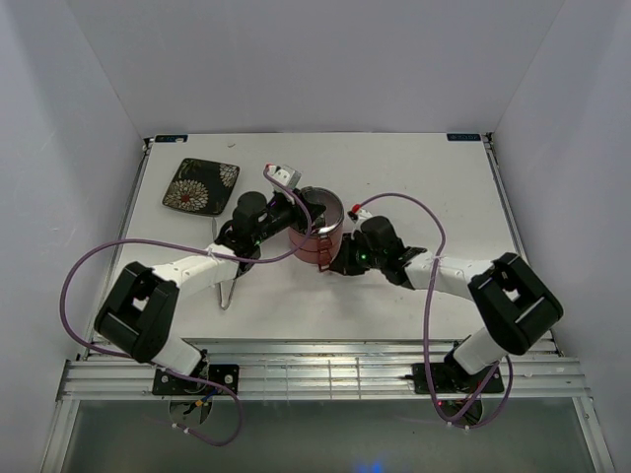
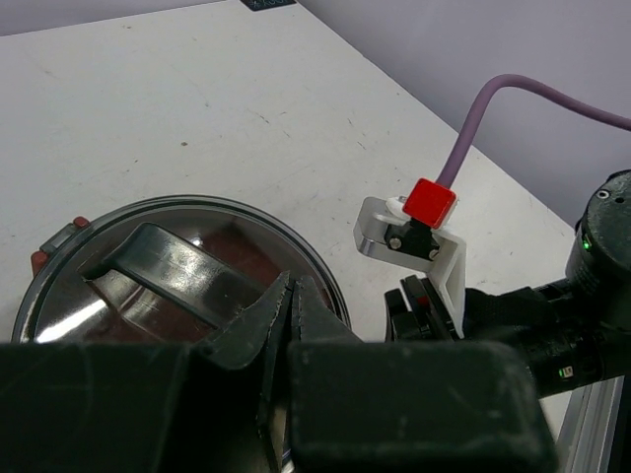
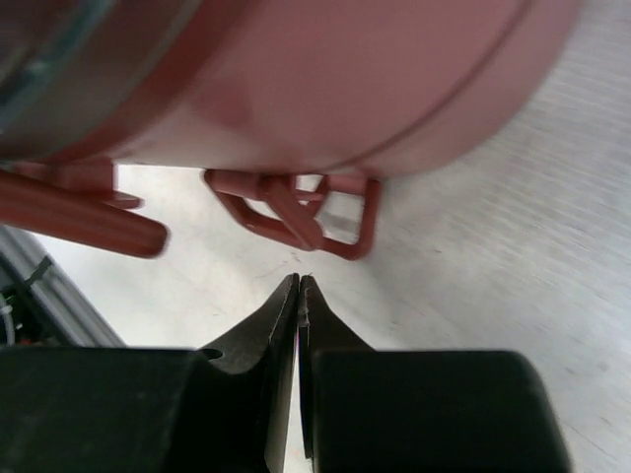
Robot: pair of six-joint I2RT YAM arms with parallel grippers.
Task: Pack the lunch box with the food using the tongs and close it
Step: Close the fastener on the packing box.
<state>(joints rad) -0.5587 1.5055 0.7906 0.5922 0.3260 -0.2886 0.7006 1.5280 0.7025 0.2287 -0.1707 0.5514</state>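
Counting here: one lunch box (image 1: 317, 241) mid-table with two red bowls stacked and a grey lid (image 2: 69, 296) on top, one tongs (image 1: 228, 291), one patterned plate (image 1: 201, 185) and two arms. The white table (image 1: 414, 168) is boxed in by pale walls. The tongs lie flat under the left arm. The left gripper (image 2: 292, 286) sits over the lid, jaws down to a slit at the lid handle (image 2: 173, 261); I can't tell if it's pinched. The right gripper (image 3: 299, 286) is low and closed, holding nothing, its tips near the red side clasp (image 3: 315, 212).
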